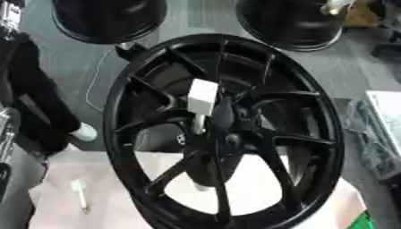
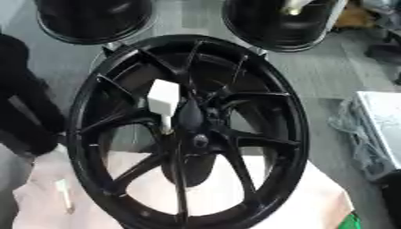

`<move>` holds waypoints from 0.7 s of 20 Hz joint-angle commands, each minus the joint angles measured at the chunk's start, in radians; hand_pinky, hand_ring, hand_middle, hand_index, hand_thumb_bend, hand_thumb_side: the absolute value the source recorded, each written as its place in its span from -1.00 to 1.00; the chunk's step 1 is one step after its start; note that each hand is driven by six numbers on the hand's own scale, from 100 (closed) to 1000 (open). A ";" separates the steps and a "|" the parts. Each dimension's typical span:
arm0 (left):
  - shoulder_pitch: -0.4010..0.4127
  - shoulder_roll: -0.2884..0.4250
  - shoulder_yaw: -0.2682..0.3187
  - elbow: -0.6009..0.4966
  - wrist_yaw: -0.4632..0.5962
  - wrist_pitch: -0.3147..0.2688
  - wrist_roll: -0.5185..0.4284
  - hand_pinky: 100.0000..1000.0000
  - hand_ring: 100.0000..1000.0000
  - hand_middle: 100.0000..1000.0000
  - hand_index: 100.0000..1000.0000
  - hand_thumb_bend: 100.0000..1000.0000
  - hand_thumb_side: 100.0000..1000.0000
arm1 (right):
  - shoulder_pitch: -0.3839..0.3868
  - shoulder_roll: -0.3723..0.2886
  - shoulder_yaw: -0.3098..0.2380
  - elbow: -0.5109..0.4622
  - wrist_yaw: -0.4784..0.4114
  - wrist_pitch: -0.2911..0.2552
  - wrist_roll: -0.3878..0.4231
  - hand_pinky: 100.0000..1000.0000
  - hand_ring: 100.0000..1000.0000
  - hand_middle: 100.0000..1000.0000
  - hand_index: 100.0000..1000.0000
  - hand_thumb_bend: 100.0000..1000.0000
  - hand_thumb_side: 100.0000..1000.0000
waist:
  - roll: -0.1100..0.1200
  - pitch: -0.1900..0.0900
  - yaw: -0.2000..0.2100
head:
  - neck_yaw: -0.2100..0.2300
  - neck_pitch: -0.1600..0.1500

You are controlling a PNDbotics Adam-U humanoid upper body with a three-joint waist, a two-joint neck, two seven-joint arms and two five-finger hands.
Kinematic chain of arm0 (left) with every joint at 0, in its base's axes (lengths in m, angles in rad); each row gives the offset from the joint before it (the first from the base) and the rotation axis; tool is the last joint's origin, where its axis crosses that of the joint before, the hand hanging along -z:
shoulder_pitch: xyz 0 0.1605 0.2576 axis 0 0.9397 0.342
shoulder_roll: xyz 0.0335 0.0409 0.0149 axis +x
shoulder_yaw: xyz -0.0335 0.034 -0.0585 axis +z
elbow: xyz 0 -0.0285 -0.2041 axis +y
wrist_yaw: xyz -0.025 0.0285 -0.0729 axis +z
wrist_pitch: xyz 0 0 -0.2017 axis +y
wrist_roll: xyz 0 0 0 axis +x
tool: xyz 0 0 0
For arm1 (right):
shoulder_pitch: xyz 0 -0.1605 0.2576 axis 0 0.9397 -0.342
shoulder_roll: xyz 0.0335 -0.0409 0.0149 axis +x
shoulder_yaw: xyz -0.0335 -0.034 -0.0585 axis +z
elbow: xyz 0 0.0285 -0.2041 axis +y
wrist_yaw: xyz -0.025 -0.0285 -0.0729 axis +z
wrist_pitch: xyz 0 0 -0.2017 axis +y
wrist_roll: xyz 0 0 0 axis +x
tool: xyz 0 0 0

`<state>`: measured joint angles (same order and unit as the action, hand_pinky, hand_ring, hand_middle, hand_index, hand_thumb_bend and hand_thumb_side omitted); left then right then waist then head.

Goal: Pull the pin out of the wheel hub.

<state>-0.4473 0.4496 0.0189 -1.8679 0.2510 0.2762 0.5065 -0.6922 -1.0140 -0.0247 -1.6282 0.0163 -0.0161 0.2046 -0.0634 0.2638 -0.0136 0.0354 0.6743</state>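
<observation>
We see the black wheel hub [image 1: 223, 129] lying face up and filling most of the view, its spokes running in to the centre. It rests on a pale table [image 1: 102, 179], which spreads out below and to the left of the hub. Up beyond the hub, the grey floor [image 1: 70, 67] carries two more black wheels [image 1: 109, 18] (both cut off by the top edge). Off to the hub's right sits a white box [image 1: 385, 112] with crumpled clear wrap beside it. Over the centre of the hub lies a dark, pointed cone. It is black on black. The pin [image 1: 201, 99] is just left of the cone, at the hub's centre. Its long axis runs nearly up and down in the view, with the white blocky head uppermost and the thin pale stem pointing down into the hub. Far down to the cone's left, a small white stick-like piece [image 1: 80, 193] lies on the table.
</observation>
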 commanded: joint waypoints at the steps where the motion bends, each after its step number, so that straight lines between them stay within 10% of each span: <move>1: -0.005 0.032 0.016 -0.018 -0.004 -0.001 0.008 0.44 0.64 0.27 0.26 -0.23 -0.13 | 0.064 -0.063 -0.169 0.068 0.074 0.063 -0.177 0.50 0.07 -0.35 -0.01 -0.60 -1.00 | 0.004 -0.015 -0.009 | 0.014 -0.010; 5: -0.001 0.036 0.018 -0.018 -0.004 -0.002 0.011 0.44 0.64 0.27 0.26 -0.24 -0.13 | 0.136 -0.050 -0.255 0.170 0.188 0.181 -0.361 0.50 0.12 -0.20 0.18 -0.35 -1.00 | 0.005 -0.016 -0.017 | 0.018 -0.013; 7: 0.001 0.037 0.020 -0.018 -0.004 -0.002 0.012 0.44 0.64 0.27 0.26 -0.23 -0.12 | 0.166 -0.032 -0.298 0.244 0.237 0.279 -0.471 0.60 0.48 0.47 0.58 -0.45 -0.31 | 0.006 -0.018 -0.021 | 0.022 -0.014; 8: 0.000 0.036 0.020 -0.018 -0.004 -0.002 0.012 0.44 0.64 0.27 0.26 -0.22 -0.11 | 0.177 -0.024 -0.307 0.268 0.264 0.326 -0.519 0.64 0.54 0.66 0.68 -0.59 0.37 | 0.007 -0.018 -0.021 | 0.023 -0.014; 10: 0.000 0.036 0.021 -0.018 -0.004 -0.004 0.012 0.44 0.64 0.27 0.26 -0.22 -0.11 | 0.187 -0.007 -0.315 0.295 0.289 0.397 -0.580 0.68 0.59 0.73 0.77 -0.79 1.00 | 0.007 -0.017 -0.020 | 0.023 -0.014; 14: -0.002 0.035 0.021 -0.018 -0.004 -0.003 0.012 0.44 0.64 0.27 0.26 -0.23 -0.12 | 0.184 0.018 -0.309 0.270 0.225 0.422 -0.651 0.72 0.60 0.69 0.76 -1.00 0.98 | 0.009 -0.017 -0.019 | 0.021 -0.013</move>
<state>-0.4391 0.4582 0.0291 -1.8682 0.2510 0.2738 0.5160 -0.4942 -0.9674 -0.3199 -1.3415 0.2545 0.3969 -0.4210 -0.0548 0.2638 -0.0326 0.0560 0.6733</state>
